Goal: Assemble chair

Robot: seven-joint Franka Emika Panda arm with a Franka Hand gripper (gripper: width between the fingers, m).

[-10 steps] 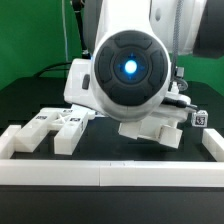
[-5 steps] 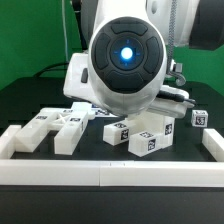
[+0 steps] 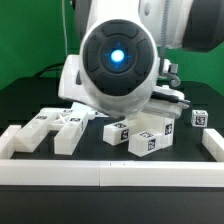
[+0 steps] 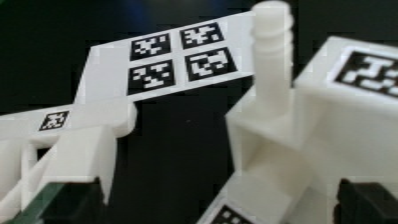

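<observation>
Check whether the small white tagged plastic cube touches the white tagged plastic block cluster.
Apart. Exterior view shows bare black table between the cube and the block cluster.

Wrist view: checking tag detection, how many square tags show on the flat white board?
4, grouped two by two on the marker board. Chair parts cover some of the board, so more may be hidden.

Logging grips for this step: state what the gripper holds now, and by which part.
Nothing; the gripper is open. The arm's round joint hides the gripper in the exterior view; the wrist view shows chair parts and only the tips of the fingers.
</observation>
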